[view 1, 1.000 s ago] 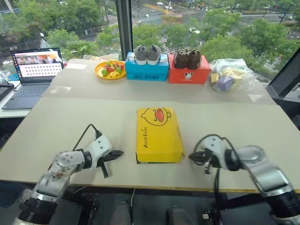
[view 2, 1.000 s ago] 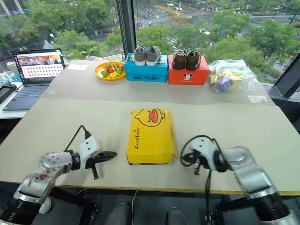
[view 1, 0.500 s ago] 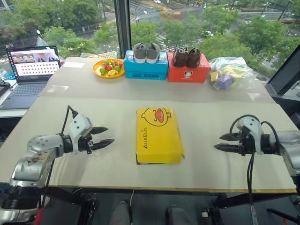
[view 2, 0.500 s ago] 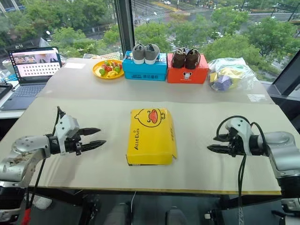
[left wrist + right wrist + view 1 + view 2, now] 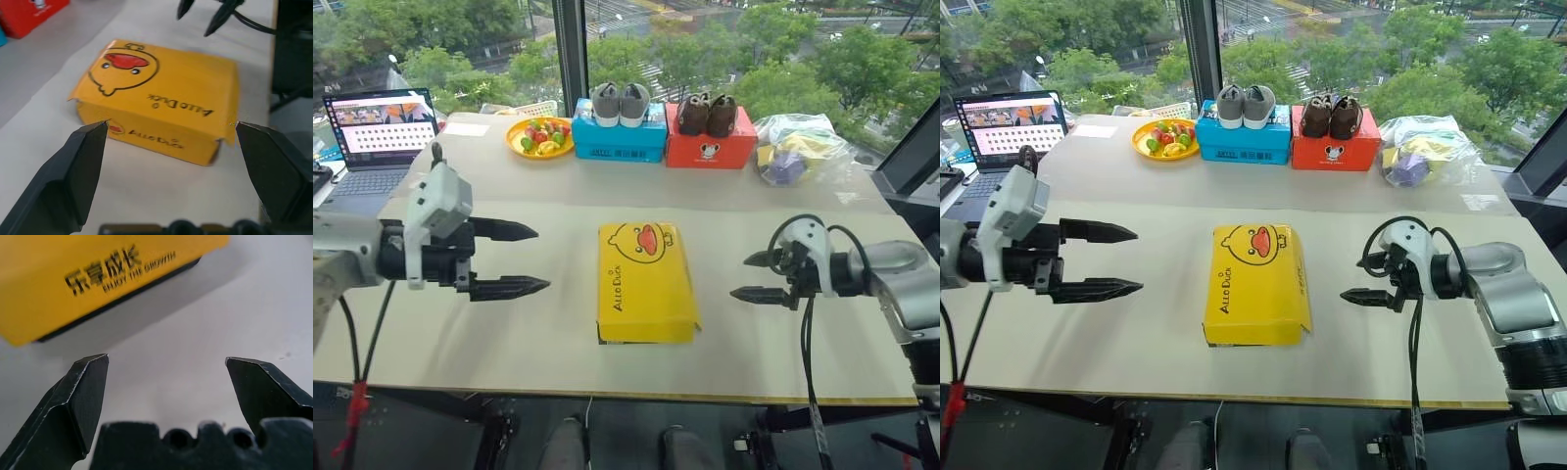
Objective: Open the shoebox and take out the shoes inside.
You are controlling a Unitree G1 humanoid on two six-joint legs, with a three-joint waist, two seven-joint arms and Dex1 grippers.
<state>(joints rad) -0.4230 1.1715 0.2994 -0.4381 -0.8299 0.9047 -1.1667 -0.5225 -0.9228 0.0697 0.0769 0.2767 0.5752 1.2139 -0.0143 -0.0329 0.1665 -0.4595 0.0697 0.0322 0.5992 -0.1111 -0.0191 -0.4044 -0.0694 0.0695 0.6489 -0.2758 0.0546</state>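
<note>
Shoebox point(image 5: 645, 282) lies closed, yellow lid on, at the centre of the frame on the worktop point(image 5: 558, 343), with the left tool point(image 5: 527, 258) at mid-left and the right tool point(image 5: 751, 277) at mid-right, both spread wide, empty, clear of it.

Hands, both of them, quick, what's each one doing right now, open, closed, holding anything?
Left hand: open, holding nothing, raised beside the closed shoebox.
Right hand: open, holding nothing, on the shoebox's other side.
</note>
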